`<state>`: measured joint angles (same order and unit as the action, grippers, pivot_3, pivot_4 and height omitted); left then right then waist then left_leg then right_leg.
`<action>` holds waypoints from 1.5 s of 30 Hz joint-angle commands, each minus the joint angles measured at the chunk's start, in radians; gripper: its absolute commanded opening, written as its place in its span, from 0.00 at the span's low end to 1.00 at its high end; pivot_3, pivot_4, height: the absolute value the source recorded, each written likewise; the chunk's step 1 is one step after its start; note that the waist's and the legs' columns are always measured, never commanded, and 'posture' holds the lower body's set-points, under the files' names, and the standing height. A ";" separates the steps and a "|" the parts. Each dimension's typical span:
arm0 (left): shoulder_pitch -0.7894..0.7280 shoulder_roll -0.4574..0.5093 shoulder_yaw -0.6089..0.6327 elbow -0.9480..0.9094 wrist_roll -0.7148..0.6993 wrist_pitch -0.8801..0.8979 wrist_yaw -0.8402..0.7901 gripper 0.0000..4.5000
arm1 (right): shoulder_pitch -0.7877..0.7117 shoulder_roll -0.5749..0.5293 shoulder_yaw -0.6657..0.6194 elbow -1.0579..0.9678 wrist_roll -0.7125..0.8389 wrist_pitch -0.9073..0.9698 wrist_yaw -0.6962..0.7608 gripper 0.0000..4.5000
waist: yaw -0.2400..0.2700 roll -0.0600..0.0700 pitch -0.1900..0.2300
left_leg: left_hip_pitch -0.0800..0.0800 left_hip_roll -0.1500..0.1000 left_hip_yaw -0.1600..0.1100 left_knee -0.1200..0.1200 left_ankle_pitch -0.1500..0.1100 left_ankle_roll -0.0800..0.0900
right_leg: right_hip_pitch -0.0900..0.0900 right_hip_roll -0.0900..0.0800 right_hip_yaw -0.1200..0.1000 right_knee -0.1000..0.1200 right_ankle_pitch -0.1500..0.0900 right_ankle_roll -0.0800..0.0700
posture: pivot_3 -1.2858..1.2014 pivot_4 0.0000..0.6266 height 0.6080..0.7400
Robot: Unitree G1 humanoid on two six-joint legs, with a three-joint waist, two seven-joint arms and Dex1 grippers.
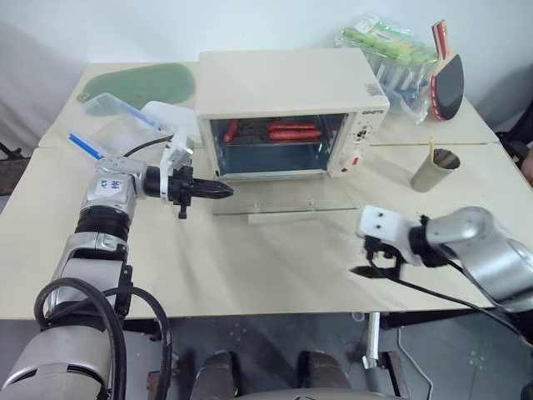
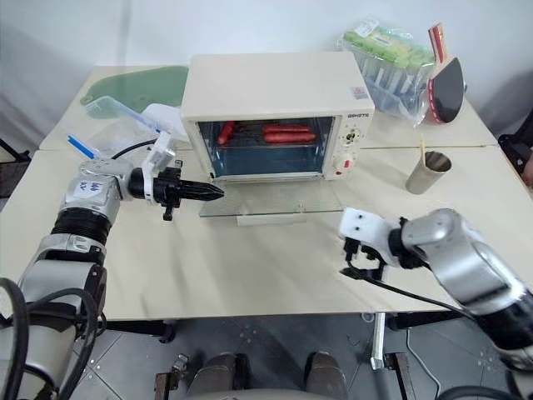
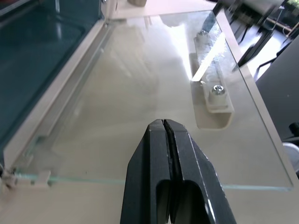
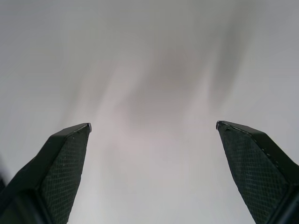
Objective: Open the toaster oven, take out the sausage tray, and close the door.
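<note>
So the door [image 1: 283, 198] is flopped open and the tray [image 1: 279, 132] sits deep in the oven [image 1: 287, 83], long side across. My left gripper [image 1: 223, 191], pinched shut and empty, is nearer; right gripper [image 1: 360, 269], spread wide, hangs at the table's front edge [image 1: 250, 315].

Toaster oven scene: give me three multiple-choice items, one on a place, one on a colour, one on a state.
1. Where is the sausage tray?
A. inside the toaster oven
B. on the table
C. in a gripper

2. What colour are the sausages?
A. green
B. red-orange
C. white

3. How does the door stand?
A. shut
B. half raised
C. folded down flat

Key: 1 A, the tray sits behind the open front. 2 B, red-orange shows through the opening. 3 C, the glass panel lies level before the oven.
</note>
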<state>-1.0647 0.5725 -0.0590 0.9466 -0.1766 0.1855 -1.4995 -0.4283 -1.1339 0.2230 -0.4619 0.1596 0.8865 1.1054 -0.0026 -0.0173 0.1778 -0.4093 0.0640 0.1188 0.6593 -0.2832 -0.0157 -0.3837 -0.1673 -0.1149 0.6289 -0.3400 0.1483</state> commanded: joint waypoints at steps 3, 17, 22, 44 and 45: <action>-0.014 0.008 -0.029 0.009 0.060 -0.072 -0.003 0.00 | 0.062 -0.097 -0.142 -0.085 0.050 0.009 0.026 1.00 | 0.003 0.000 0.000 | -0.001 0.000 0.000 0.002 -0.001 0.000 | 0.000 0.000 0.000 0.000 0.000 0.000 | 0.52 0.24 1.00; 0.147 -0.002 -0.043 -0.121 0.100 -0.181 0.081 0.00 | -0.391 0.409 0.061 0.078 -0.097 -0.119 -0.348 1.00 | -0.004 -0.001 0.000 | -0.007 0.001 0.002 0.007 -0.001 0.001 | -0.009 0.000 0.001 0.008 0.001 0.000 | 0.52 0.24 1.00; 0.311 -0.048 0.138 -0.371 -0.103 -0.158 0.164 0.00 | -0.496 0.547 0.224 0.297 -0.292 -0.275 -0.470 1.00 | -0.019 0.000 0.000 | -0.008 0.001 0.001 0.007 -0.001 0.001 | -0.010 0.000 0.001 0.010 0.001 0.000 | 0.52 0.24 1.00; 0.819 -0.221 0.417 -1.063 -0.501 -0.005 0.631 0.00 | -0.699 0.854 0.310 0.930 -0.582 -0.663 -0.622 1.00 | -0.063 0.000 0.000 | -0.011 0.001 -0.008 0.007 -0.001 0.000 | -0.010 -0.001 -0.001 0.015 0.001 0.000 | 0.52 0.24 1.00; 0.821 -0.226 0.421 -1.073 -0.510 -0.003 0.643 0.00 | -0.707 0.861 0.310 0.968 -0.584 -0.680 -0.630 1.00 | -0.063 0.000 0.000 | -0.011 0.001 -0.008 0.007 -0.001 0.000 | -0.010 -0.001 -0.001 0.015 0.001 0.000 | 0.52 0.24 1.00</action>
<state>-0.2467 0.3520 0.3534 -0.0709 -0.6518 0.1881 -0.8755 -1.1056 -0.2821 0.5597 0.4765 -0.4123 0.2408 0.4906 -0.0654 -0.0176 0.1777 -0.4202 0.0649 0.1114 0.6664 -0.2840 -0.0159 -0.3940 -0.1683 -0.1162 0.6442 -0.3395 0.1481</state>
